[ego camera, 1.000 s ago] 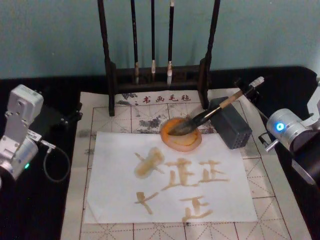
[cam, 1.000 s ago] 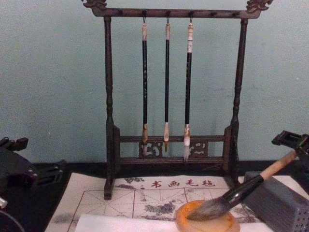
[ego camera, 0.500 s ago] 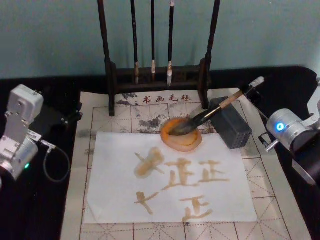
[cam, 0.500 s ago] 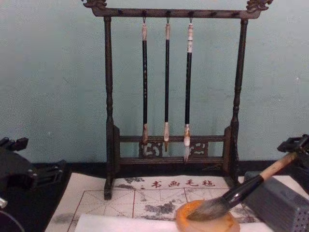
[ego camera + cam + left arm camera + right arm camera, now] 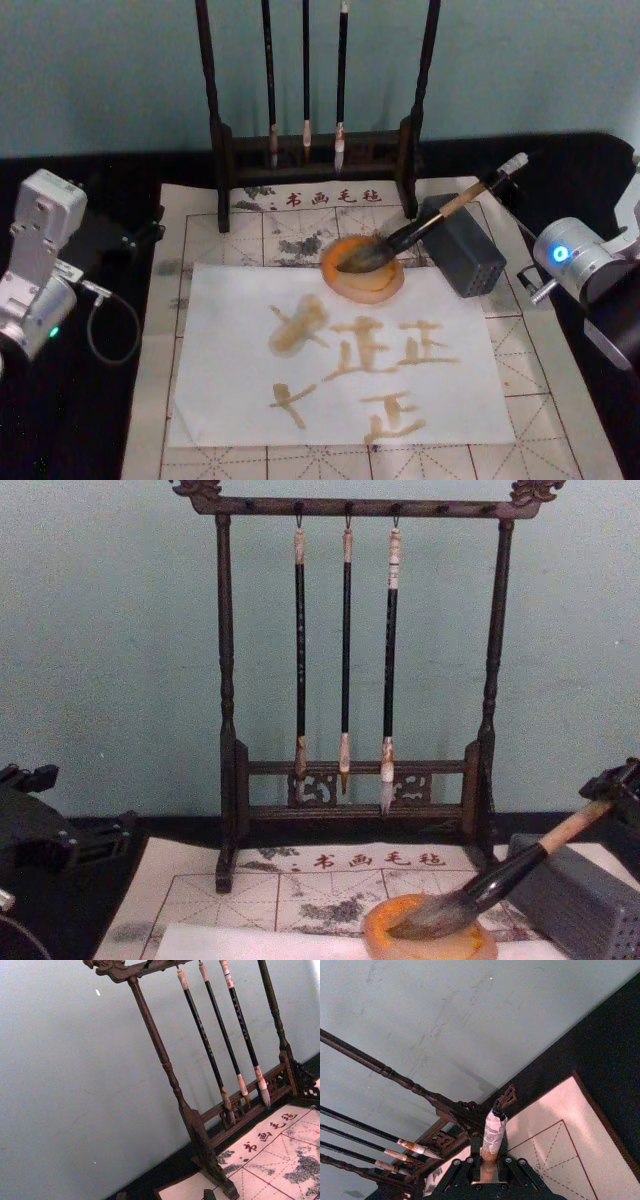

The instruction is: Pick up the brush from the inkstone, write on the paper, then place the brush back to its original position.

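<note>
The brush (image 5: 430,222) lies slanted, its bushy tuft in the orange-tan inkstone (image 5: 366,287) and its tan handle propped on a grey block. Seen from the chest, the brush (image 5: 500,875) rises to the right from the inkstone (image 5: 428,946). My right gripper (image 5: 487,1162) is closed around the handle just below the white-wrapped top end (image 5: 494,1132), its fingers gripping the wood. The same gripper (image 5: 622,780) sits at the chest view's right edge. The white paper (image 5: 230,400) carries several tan brush strokes. My left gripper (image 5: 40,830) is parked far left.
The grey perforated block (image 5: 462,250) stands right of the inkstone. A dark wooden rack (image 5: 320,150) with three thin hanging brushes stands behind. A beige felt mat (image 5: 200,230) with a red grid lies under the paper. Black cloth covers the table on both sides.
My right gripper has closed on the handle's top end. The brush stays in the inkstone. The left arm has not moved.
</note>
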You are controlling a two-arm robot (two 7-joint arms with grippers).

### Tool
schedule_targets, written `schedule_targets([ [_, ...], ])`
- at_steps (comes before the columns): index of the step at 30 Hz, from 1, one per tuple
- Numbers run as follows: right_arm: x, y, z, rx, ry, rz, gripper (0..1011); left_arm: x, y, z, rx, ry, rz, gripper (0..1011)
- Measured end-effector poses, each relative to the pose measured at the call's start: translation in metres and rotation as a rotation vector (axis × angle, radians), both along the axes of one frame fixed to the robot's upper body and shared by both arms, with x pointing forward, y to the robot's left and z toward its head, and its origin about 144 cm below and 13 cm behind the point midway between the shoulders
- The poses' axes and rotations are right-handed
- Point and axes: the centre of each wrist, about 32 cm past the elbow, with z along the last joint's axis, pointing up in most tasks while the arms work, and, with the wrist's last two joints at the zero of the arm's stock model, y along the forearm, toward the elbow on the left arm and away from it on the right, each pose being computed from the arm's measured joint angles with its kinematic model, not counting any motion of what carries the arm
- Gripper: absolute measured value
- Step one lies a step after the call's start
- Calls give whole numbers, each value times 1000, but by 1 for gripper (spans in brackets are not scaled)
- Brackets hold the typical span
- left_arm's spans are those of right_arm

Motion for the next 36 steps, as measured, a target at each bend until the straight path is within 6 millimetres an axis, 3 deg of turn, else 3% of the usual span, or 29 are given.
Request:
schedule_targets([
  [25, 3, -1, 13, -4, -111, 40, 199, 0, 0, 0, 0, 0, 0, 1001],
  [36, 4, -5, 25, -73, -259, 122, 199, 0, 0, 0, 0, 0, 0, 1001],
])
